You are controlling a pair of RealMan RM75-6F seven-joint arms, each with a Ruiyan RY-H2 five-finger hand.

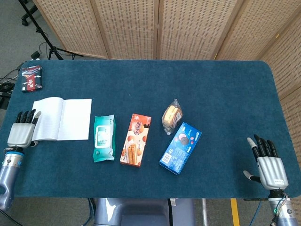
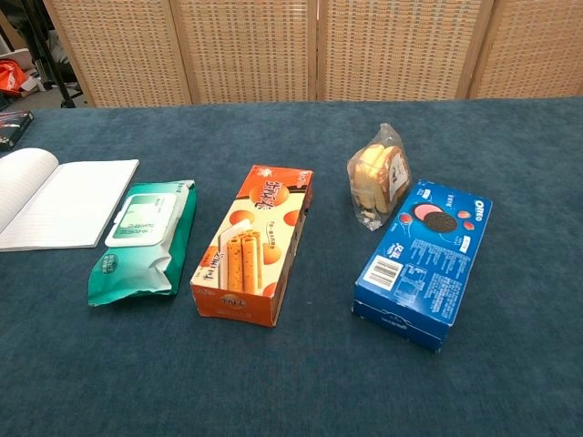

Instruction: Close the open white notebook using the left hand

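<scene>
Our head view looking steeply down over the whole blue table (image 1: 225, 94), folding screens behind, our chest view low and close across its middle, both sharing the white notebook (image 1: 62, 119) (image 2: 55, 202) and snack packs.

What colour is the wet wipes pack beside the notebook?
The wet wipes pack is green with a white lid, clearest in the chest view.
</scene>
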